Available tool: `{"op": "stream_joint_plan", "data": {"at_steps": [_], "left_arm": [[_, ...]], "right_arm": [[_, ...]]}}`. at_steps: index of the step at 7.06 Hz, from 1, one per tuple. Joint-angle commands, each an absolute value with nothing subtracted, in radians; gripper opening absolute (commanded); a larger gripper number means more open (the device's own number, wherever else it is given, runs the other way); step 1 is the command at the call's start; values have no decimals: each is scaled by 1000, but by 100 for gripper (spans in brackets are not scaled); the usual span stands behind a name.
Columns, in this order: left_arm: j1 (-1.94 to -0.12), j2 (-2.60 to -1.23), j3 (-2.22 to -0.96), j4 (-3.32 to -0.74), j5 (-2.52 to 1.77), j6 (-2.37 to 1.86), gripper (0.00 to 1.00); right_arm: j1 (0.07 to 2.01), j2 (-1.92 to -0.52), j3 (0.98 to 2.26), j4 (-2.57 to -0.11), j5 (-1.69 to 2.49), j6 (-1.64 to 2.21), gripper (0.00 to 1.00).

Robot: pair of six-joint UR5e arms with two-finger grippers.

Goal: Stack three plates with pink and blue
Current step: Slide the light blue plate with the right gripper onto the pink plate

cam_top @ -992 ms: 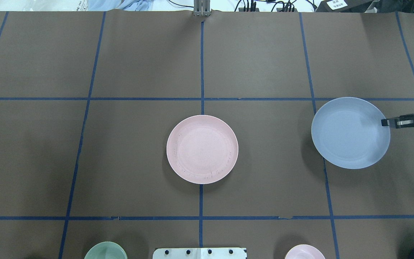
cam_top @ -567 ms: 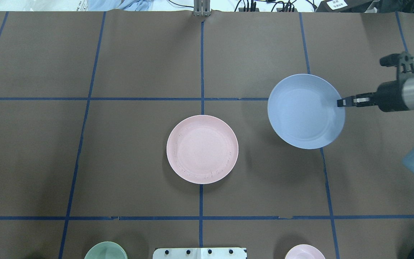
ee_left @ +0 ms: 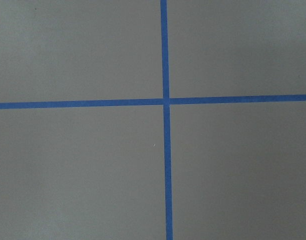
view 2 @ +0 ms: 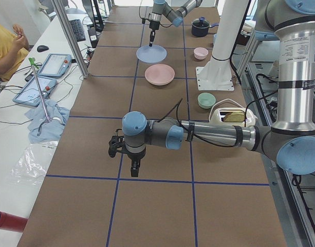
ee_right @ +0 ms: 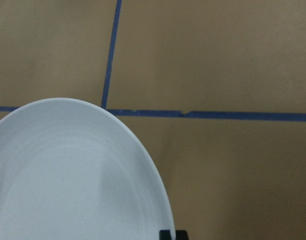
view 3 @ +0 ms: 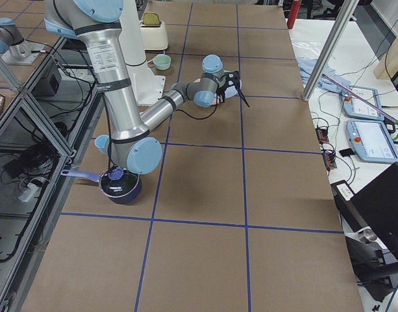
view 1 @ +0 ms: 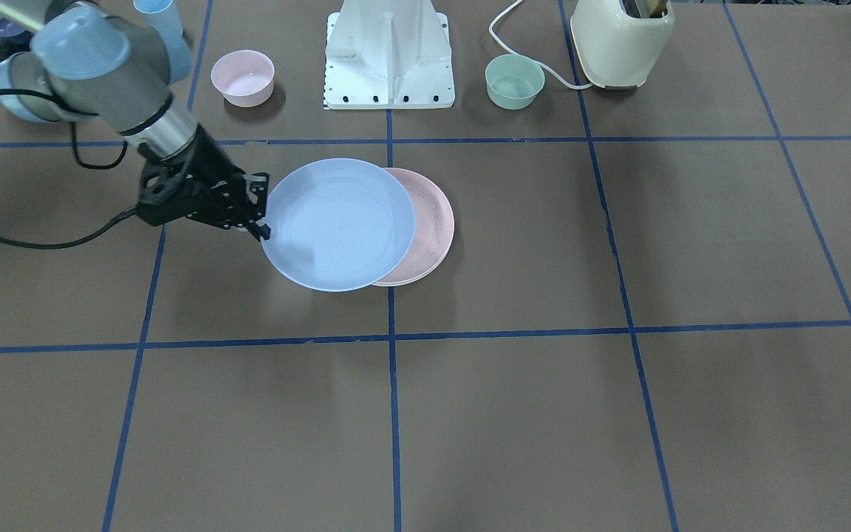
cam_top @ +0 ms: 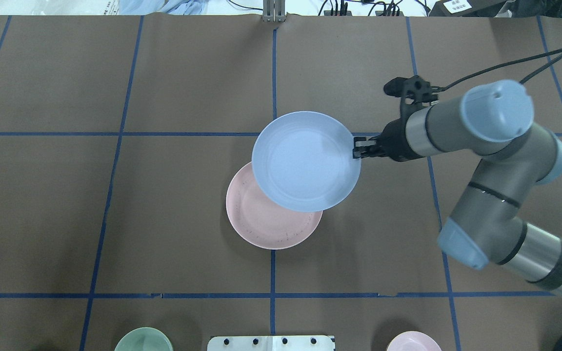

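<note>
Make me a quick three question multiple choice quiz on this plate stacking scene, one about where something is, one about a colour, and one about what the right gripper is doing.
1. Where is the blue plate relative to the pink plate?
A. Partly over it, off-centre
B. Underneath it
C. At a far corner, well apart from it

2. What colour is the bowl nearest the toaster?
A. Pink
B. Yellow
C. Green

3. What state is the right gripper in?
A. Open over bare paper
B. Shut on the blue plate's rim
C. Shut on the pink plate

Answers:
1 A: in the overhead view the blue plate covers part of the pink plate.
2 C: the front-facing view shows that bowl is pale green.
3 B: its fingers pinch the blue plate's edge.
</note>
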State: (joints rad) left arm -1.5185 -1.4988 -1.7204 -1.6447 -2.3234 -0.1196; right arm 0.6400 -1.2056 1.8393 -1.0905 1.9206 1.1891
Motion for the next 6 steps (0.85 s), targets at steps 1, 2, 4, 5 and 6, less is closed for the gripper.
{"op": "stream_joint_plan", "data": {"at_steps": [1,2,4,5,6], "left_arm": [[-1519,-1499,-1723,-1643,-2325,-120,100],[-1519,-1499,-1723,-1643,-2326,-120,100],[-1519,-1499,-1723,-1644,-2326,-120,100],[-1519,-1500,-1721,-1644,-2326,-121,100],[-1519,-1500,-1718,-1646,-2326,-120,100]], "right_arm": [[508,-1144,1844,-1213,1804,1210,0],[485,-1150,1842,-1213,1784,1210,0],[477,-1144,1821,-1212,1781,1210,18],[477,-1143,1809,-1210,1764,1210,99],[476,-1143,1806,-1213,1760,1212,100]]}}
